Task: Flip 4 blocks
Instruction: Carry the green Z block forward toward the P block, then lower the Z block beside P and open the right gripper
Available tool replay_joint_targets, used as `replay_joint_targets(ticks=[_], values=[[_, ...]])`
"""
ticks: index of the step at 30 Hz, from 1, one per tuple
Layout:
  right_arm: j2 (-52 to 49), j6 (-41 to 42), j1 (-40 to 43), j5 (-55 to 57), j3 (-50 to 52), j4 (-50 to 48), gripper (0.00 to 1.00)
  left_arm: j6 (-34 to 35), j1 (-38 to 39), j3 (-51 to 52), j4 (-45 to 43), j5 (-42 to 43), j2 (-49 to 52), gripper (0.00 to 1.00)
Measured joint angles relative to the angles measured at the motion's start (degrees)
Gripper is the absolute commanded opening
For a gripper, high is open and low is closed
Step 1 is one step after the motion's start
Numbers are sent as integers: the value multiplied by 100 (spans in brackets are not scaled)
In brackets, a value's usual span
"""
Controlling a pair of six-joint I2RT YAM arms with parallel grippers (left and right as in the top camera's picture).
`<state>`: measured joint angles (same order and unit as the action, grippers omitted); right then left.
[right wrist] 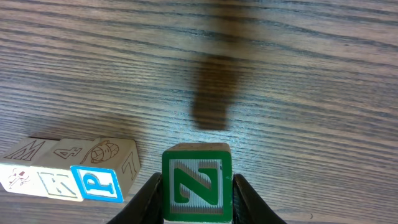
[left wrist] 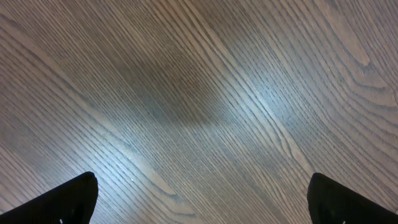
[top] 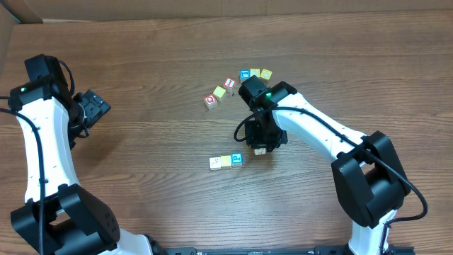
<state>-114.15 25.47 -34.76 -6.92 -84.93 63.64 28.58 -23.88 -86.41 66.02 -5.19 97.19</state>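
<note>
Green Z block (right wrist: 196, 186) pinched in right claw (right wrist: 198, 208), held clear of bench (right wrist: 298, 74). Row ending in blue P block (right wrist: 96, 184) lies near, at 9 o'clock. Left claw (left wrist: 202, 202) spread, well apart.

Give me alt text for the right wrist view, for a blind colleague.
The right tool grips a green-faced Z block, its shadow on the wooden table ahead. To its left lies a row of three blocks, the nearest showing a blue P.
</note>
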Motion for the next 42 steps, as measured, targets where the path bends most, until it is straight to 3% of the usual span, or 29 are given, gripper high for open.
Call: replay_joint_targets(ticks=[17, 22, 27, 36, 42], values=[[0, 225, -214, -188, 101, -236, 24, 0, 0, 0, 0, 0, 0, 99], [0, 256, -278, -188, 101, -238, 51, 0, 0, 0, 0, 0, 0, 100], [0, 282, -278, -190, 101, -236, 55, 0, 0, 0, 0, 0, 0, 100], [0, 155, -101, -221, 79, -184, 41, 0, 0, 0, 0, 2, 0, 100], [271, 74, 667, -219, 39, 396, 4, 0, 0, 0, 0, 0, 0, 100]])
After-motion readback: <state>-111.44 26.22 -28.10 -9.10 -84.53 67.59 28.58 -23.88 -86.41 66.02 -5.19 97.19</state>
